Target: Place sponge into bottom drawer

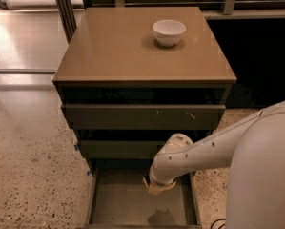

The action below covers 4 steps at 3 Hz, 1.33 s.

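In the camera view, the gripper [160, 179] hangs under the white arm over the rear of the open bottom drawer [90, 200], and I cannot tell its grip. The sponge [156, 187] sits at its tip, pale yellow edge showing and long axis roughly left-right. Bare drawer floor lies left and forward.

A brown bench [118, 51] with a smooth, glossy top is seen at the centre of the room. A speckled terrazzo floor [27, 166] is laid to the left of the bench and in front of it. Behind the bench on the left, polished tiles [23, 37] are washed by bright glare. A dark post [65, 6] is stood behind its left rear corner, and a railing [180, 1] is run behind it. The dark space [266, 56] to its right is left unlit. The hand [157, 185] is held low before the bench's base.
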### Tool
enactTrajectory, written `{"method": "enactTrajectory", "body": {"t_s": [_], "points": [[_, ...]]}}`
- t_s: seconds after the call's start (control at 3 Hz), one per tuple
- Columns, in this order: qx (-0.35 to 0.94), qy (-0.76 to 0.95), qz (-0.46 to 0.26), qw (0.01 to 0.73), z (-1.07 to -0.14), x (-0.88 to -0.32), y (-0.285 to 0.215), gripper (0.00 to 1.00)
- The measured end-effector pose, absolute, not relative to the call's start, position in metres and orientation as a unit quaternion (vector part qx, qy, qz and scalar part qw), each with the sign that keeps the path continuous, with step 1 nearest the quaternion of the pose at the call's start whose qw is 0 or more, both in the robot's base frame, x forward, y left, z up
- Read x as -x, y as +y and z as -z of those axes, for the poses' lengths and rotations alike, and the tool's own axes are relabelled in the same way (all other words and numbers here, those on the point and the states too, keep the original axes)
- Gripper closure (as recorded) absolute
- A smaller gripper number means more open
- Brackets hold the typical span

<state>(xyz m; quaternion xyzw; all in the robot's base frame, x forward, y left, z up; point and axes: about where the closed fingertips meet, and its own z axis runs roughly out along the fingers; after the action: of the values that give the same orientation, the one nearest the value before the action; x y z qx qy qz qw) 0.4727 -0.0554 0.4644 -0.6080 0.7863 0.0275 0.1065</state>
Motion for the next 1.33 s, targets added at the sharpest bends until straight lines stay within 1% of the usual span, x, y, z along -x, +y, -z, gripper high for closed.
{"method": "enactTrajectory", "body": {"t_s": [0.33, 0.67, 1.0, 1.33], "points": [[0.608, 0.786, -0.028, 0.106, -0.464, -0.473, -0.055, 1.0], [0.574, 0.809, -0.057, 0.113, -0.44, -0.471, -0.07, 1.0], [0.529, 0.83, -0.113, 0.132, -0.403, -0.478, -0.075, 1.0], [0.518, 0.828, -0.169, 0.131, -0.358, -0.487, -0.074, 1.0]]}}
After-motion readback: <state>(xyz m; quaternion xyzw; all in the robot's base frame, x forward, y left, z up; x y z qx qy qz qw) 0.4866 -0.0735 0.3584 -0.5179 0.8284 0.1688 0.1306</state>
